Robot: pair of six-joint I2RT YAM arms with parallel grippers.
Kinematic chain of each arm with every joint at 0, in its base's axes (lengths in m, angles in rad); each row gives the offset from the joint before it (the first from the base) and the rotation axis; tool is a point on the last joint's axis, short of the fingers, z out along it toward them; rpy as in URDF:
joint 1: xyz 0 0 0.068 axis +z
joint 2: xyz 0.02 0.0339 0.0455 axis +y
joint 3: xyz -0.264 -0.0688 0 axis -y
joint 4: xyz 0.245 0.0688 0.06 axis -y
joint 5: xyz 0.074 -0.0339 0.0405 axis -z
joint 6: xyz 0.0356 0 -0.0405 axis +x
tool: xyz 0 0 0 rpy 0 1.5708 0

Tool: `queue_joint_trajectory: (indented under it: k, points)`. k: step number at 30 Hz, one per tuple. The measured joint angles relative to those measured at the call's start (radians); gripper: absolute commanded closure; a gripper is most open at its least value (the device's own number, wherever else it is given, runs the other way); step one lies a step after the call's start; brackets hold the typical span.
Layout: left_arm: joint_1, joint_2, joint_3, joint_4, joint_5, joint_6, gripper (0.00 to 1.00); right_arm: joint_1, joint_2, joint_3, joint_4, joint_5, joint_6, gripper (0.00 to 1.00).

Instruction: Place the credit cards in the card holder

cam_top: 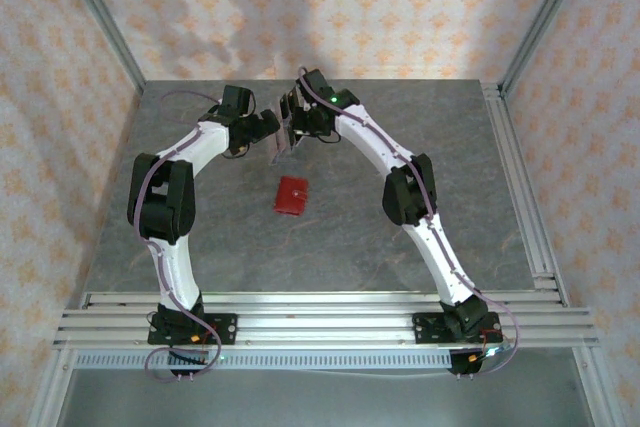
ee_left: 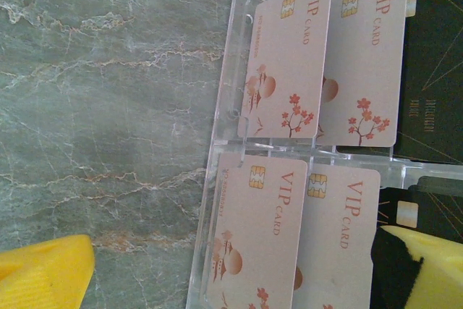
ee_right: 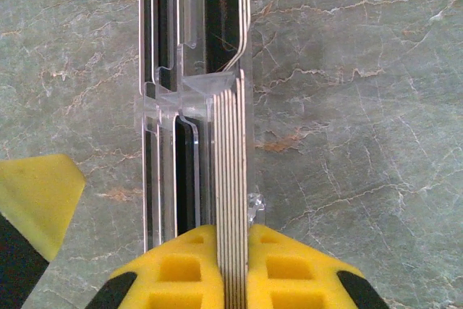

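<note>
The card holder (cam_top: 293,195) lies flat on the grey marbled tabletop (cam_top: 450,197), a small red square between the two arms. It sits nearer their bases than the clear stand (cam_top: 283,139) and well apart from it. Neither pincer touches it.

Both arms reach to the stand at the far middle of the tabletop. In the right wrist view the right pincer (ee_right: 231,251) is clenched on a stack of cards (ee_right: 230,179) seen edge-on. Its yellow fingers (ee_right: 181,265) press the stack from both sides. The stack runs along the stand's outer wall, just beside its clear dividers.

The left pincer (ee_left: 231,251) is released, with its yellow fingers far apart at the lower corners of the left wrist view. Between them the stand faces the camera. It holds pink cards marked VIP, with gold chips and blossom prints, in overlapping rows. Dark cards (ee_left: 434,70) sit behind those on the right.
</note>
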Motion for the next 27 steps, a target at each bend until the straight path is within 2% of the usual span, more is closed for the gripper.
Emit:
queue_joint_trajectory:
  k: [17,27]
  points:
    - [-0.007,0.0,-0.001,0.0,0.0,0.0,0.0,-0.011,-0.026,-0.011,-0.05,0.134,-0.051,1.0]
    - [-0.011,0.0,-0.001,0.0,0.0,0.0,0.0,-0.099,-0.159,-0.2,-0.052,0.148,-0.122,1.0]
